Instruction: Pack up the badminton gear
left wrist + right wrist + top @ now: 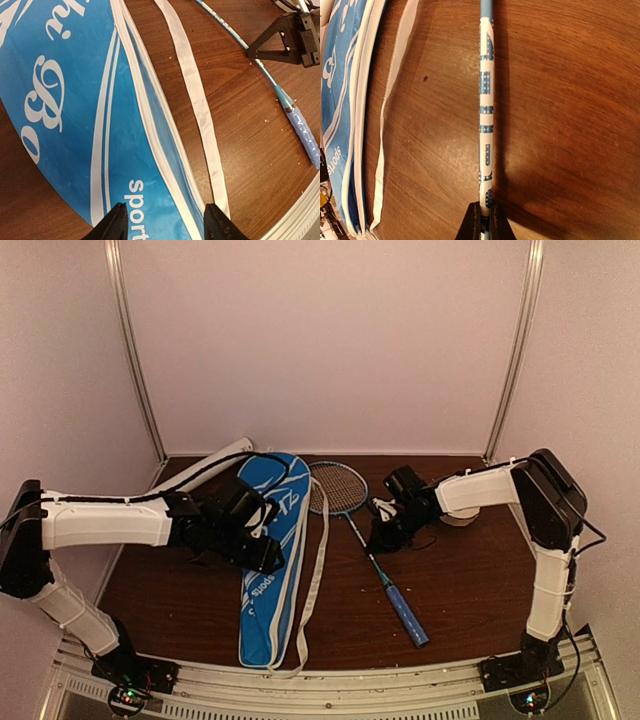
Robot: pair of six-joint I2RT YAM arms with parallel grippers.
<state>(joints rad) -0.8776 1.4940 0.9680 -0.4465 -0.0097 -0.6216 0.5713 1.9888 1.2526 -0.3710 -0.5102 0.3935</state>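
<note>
Brown worktop (pixel 470 580): I see my right pincer (pixel 485 226) clamped on the racket (pixel 486 100) shaft; left pincer (pixel 162 226) half apart above the racket bag (pixel 65 110), holding nothing.

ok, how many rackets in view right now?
1. The racket lies on the table right of the blue bag, shaft pinched by the right gripper. A second could be hidden inside the bag.
</note>
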